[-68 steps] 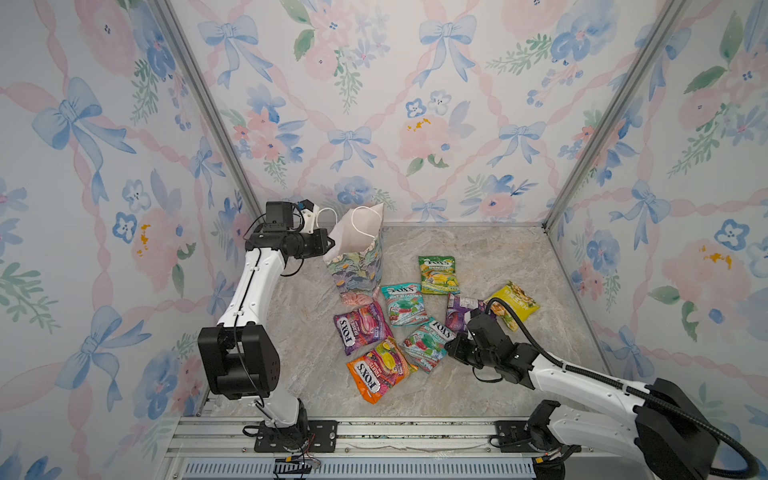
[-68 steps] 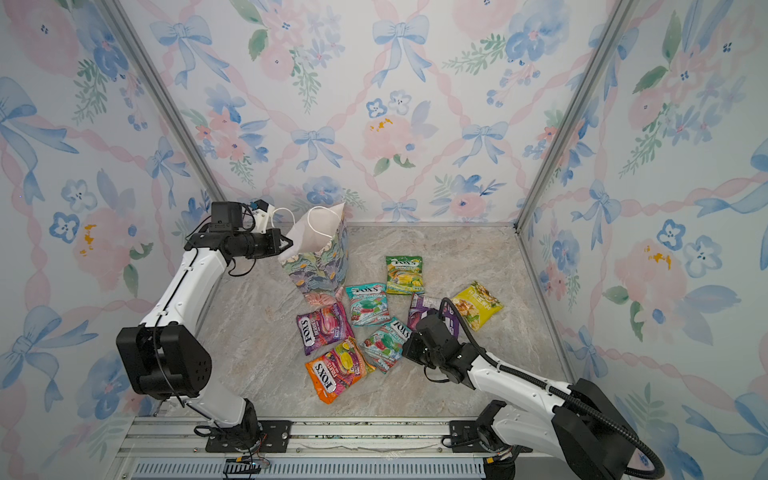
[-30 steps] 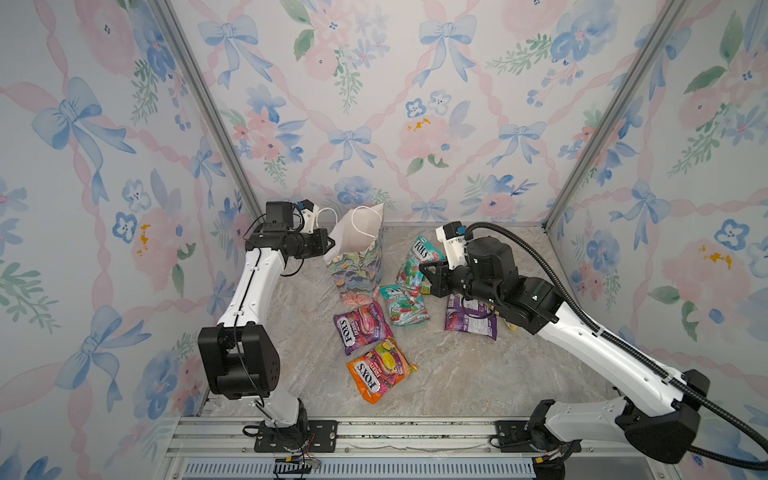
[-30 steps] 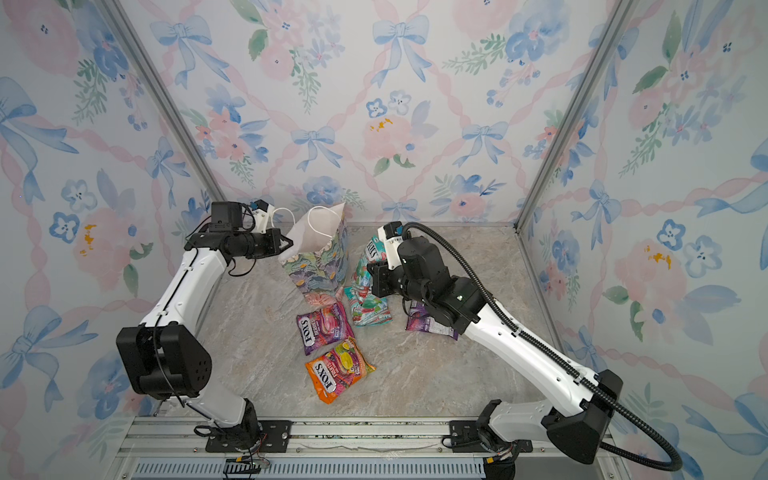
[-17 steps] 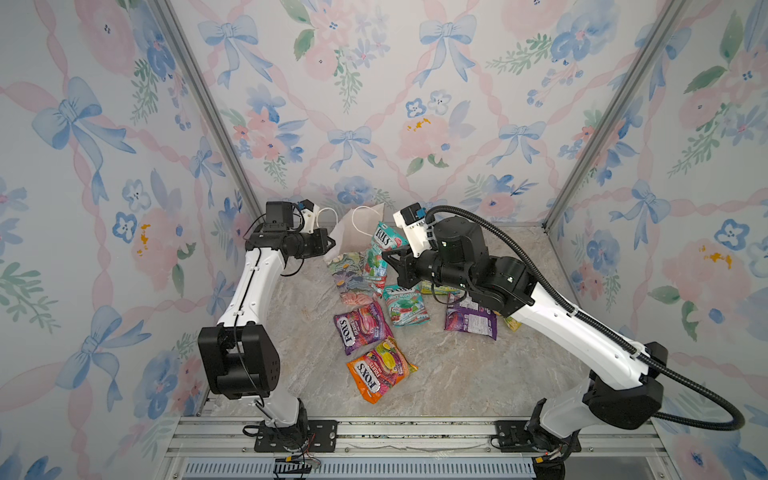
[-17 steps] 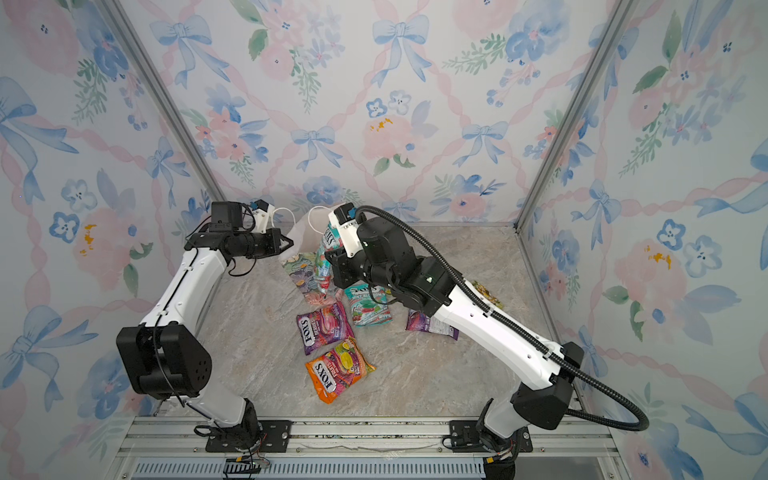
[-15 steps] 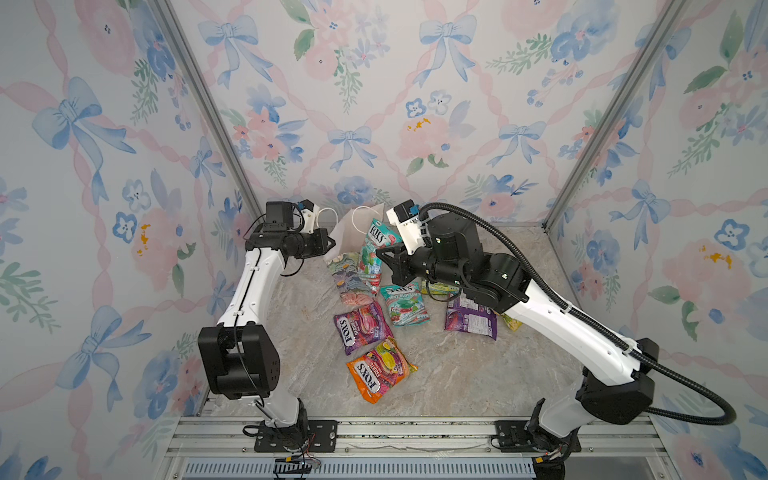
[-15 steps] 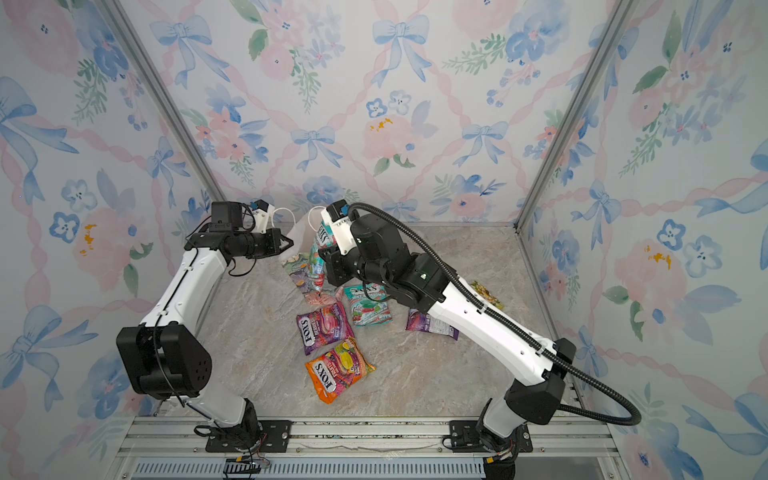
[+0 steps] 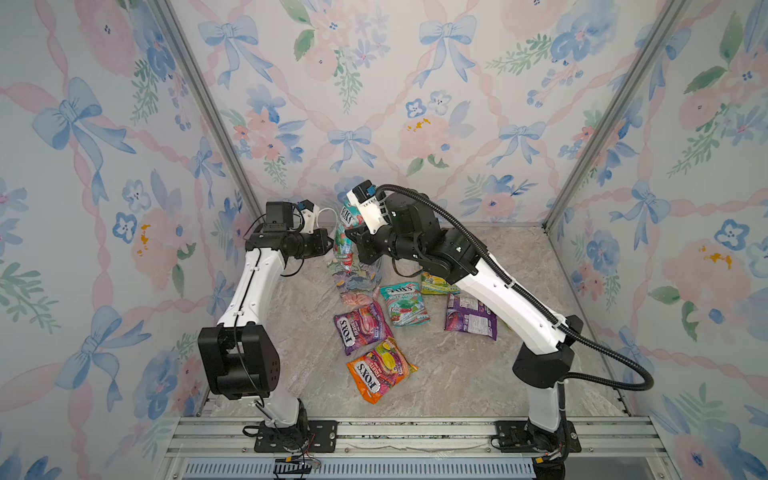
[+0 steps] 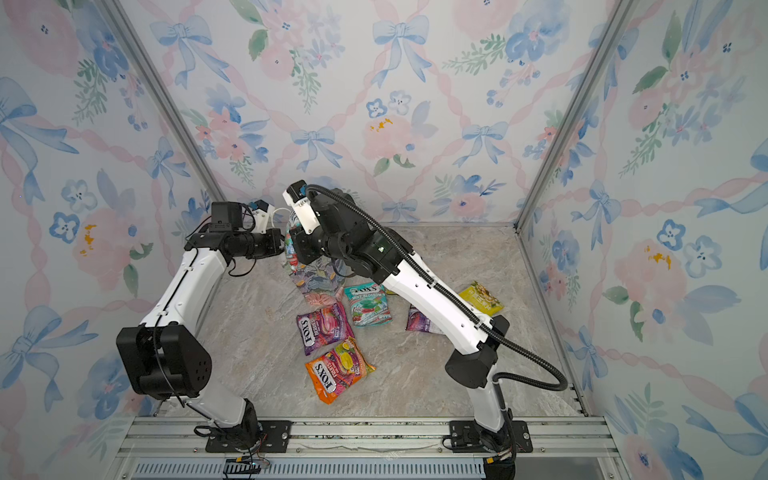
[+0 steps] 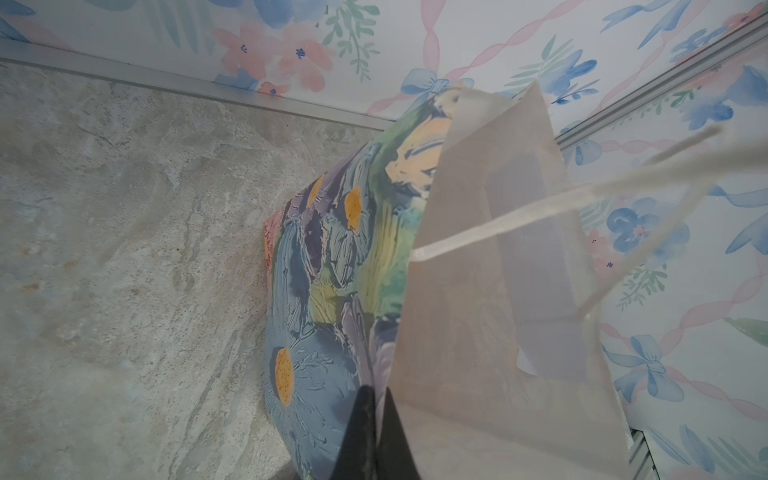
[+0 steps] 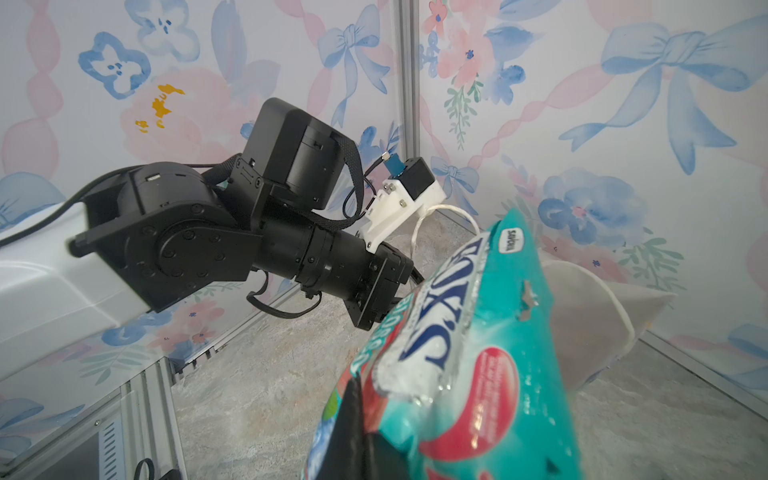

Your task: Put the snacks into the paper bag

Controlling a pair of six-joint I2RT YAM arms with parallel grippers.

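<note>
Right gripper (image 12: 370,419) was clamped on one edge of a teal FOX'S packet (image 12: 478,340), which stood out from its jaws toward the white mouth of the paper bag (image 12: 590,316). Left gripper (image 11: 376,428) was pinched shut on the bag's rim, one finger against the painted outside and one against the white inside, holding the mouth apart.

In a top view the teal FOX'S packet (image 9: 345,232) sat right at the bag's top, between the two grippers. Whether its far edge had passed the rim could not be told.

To do the drop well, the packet likely needed turning edge-on to the narrow opening and keeping clear of the cord handle (image 11: 519,216). Release was best left until most of it was below the rim, so the light bag would not tip.

Other snacks lay on the counter (image 9: 457,374) near the bag's foot, among them an orange packet (image 9: 380,368) and a mint packet (image 9: 403,303).
</note>
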